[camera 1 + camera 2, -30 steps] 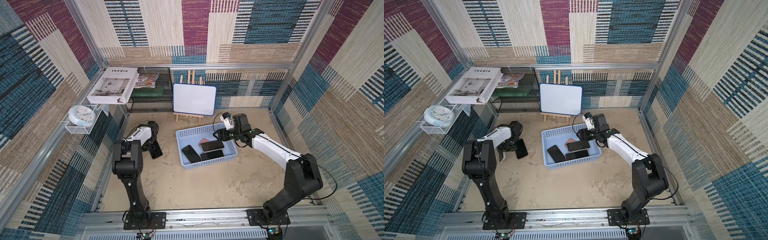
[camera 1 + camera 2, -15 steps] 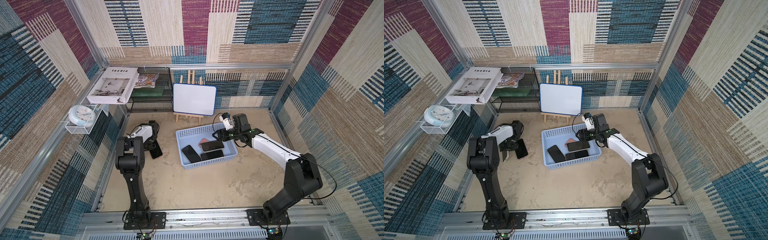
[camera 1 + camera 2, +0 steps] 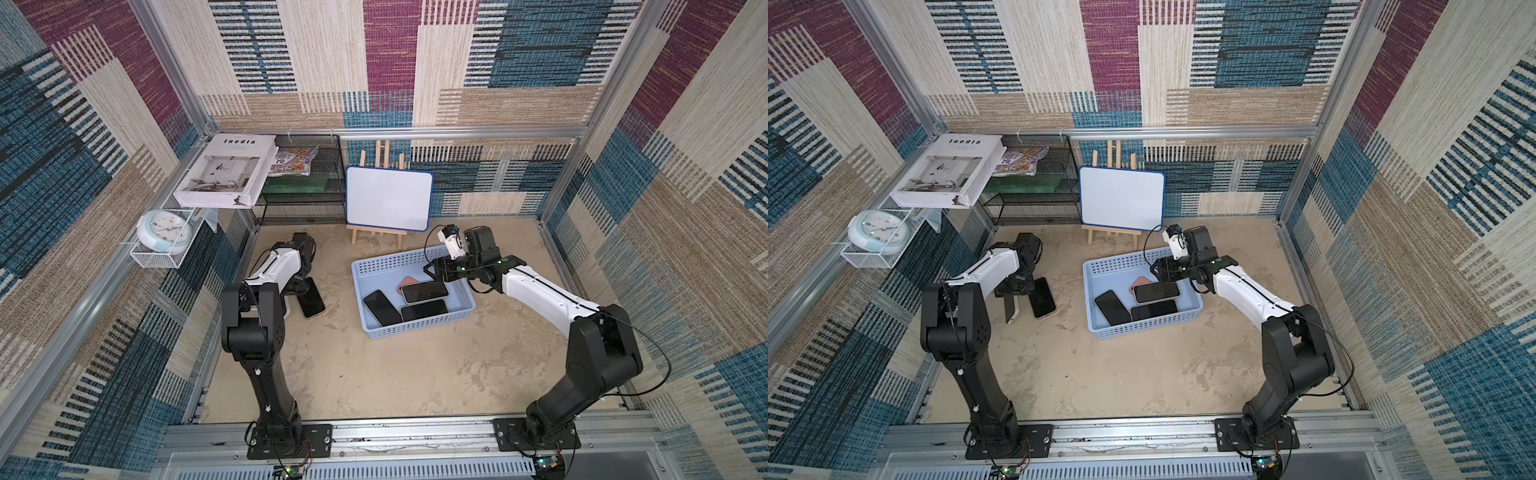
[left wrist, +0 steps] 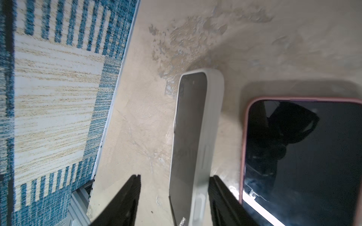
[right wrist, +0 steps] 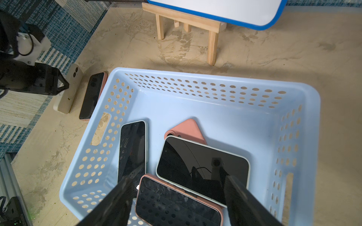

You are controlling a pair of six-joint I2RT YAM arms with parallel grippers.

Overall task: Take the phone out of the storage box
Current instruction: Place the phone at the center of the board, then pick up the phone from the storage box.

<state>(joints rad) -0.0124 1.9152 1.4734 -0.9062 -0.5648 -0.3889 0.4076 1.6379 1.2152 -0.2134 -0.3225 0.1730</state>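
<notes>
The right claw (image 3: 430, 269) is held open over the storage box (image 3: 388, 262), centre-right in frame. The topmost phone (image 3: 424, 291) lies just below it, long axis left-to-right; the right arm (image 3: 540, 291) is judged nearer. The left claw (image 4: 175, 177) is spread about a white-cased phone (image 4: 195, 137) outside.

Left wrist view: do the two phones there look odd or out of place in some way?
Yes. The cream-cased phone stands on its long edge between the open jaws of the left gripper, not lying flat like the pink-cased phone beside it. One jaw is clearly off it, so it may tip over.
</notes>
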